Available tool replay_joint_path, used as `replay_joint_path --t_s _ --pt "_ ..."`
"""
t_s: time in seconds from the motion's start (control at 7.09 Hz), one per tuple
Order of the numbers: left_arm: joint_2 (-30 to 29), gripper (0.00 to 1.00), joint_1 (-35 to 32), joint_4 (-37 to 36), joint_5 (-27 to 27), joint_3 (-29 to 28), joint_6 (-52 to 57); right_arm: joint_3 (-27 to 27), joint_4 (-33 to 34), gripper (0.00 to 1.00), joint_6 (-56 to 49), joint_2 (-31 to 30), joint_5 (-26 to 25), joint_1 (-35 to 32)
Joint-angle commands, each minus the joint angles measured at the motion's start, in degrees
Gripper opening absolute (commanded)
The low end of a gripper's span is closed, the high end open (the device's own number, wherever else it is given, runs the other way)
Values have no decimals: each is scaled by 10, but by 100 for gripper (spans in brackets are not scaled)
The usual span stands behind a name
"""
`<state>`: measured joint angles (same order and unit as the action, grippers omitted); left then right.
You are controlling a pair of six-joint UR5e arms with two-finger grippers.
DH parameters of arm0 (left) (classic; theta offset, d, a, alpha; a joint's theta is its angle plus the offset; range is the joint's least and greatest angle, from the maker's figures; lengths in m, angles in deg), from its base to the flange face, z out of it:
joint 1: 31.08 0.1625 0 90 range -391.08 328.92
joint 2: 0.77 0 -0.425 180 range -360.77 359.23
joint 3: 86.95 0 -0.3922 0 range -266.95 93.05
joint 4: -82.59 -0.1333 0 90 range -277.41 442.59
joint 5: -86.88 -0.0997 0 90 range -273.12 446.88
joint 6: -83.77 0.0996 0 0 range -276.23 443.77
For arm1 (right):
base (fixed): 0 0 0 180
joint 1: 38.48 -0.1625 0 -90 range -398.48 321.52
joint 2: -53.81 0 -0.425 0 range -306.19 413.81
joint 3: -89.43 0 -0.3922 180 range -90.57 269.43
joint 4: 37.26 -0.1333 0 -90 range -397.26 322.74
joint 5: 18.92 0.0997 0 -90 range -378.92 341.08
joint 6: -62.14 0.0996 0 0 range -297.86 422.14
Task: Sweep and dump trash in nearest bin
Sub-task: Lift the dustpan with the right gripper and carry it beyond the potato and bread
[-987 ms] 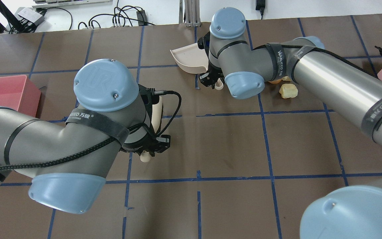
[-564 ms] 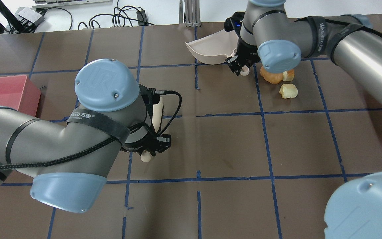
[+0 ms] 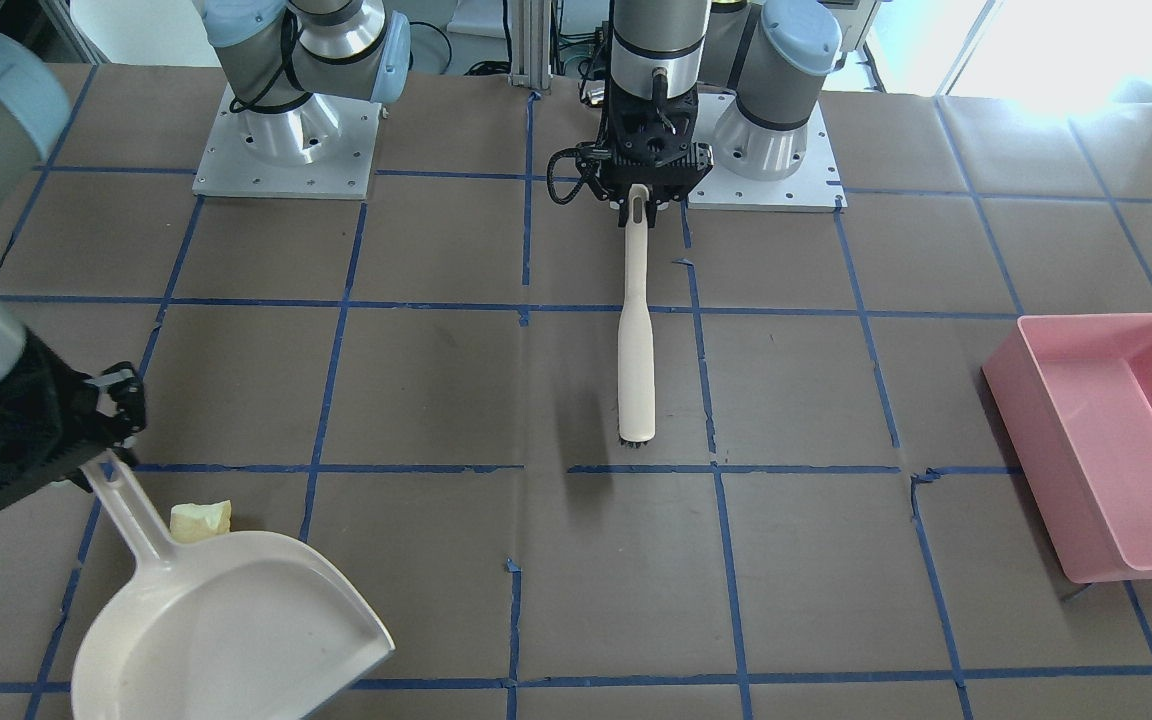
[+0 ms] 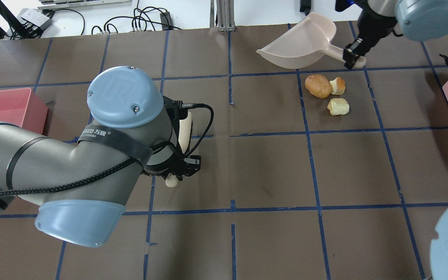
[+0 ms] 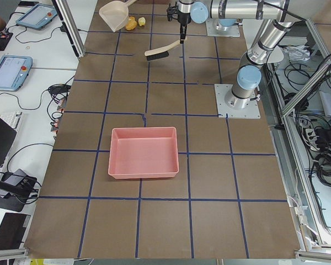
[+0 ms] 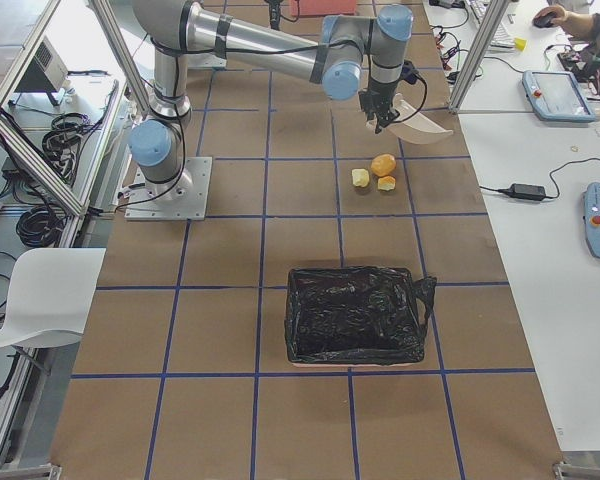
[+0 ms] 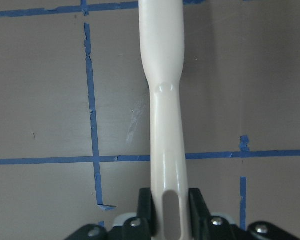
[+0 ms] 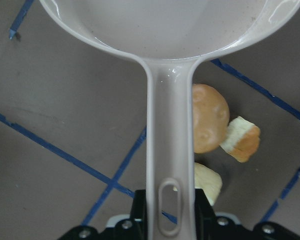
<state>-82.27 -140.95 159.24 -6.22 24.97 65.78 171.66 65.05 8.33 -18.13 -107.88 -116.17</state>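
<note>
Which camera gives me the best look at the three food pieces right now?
Overhead exterior: the potato-like lump and both pale chunks lie unobstructed. The right wrist view is closer, but the dustpan handle covers part of them. Front-facing shows only one chunk; side views show them tiny; left wrist, none.

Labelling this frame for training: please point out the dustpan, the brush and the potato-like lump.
dustpan (image 4: 298, 48): overhead view, on the scoop's outer wall.
brush (image 3: 636, 360): front-facing view, midway along its handle.
potato-like lump (image 4: 318, 86): overhead view, centre of its top.

Silver-grey arms (image 4: 33, 159), pale-blue caps (image 4: 121, 97), black cable (image 4: 53, 190), black left gripper (image 3: 639, 203).
</note>
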Motion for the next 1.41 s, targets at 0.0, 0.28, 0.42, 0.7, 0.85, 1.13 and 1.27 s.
replay_joint_path --t_s 0.0,0.28,0.42,0.7,0.85,1.13,1.27 --pt "-2 0 0 0 -1 -3 1 -4 -11 0 -227 4 1 114" --pt "-3 0 0 0 -1 -4 1 -10 1 0 -377 40 11 189" --pt "-3 0 0 0 -1 -6 1 -25 33 0 -423 72 10 228" --pt "-6 0 1 1 -2 -12 3 -74 29 0 -527 113 9 235" --pt "-6 0 1 1 -2 -12 4 -73 32 0 -586 127 8 235" --pt "-8 0 1 1 -1 -11 3 -74 47 0 -671 134 10 228" --pt "-8 0 3 3 0 -12 4 -73 74 0 -728 135 10 226"
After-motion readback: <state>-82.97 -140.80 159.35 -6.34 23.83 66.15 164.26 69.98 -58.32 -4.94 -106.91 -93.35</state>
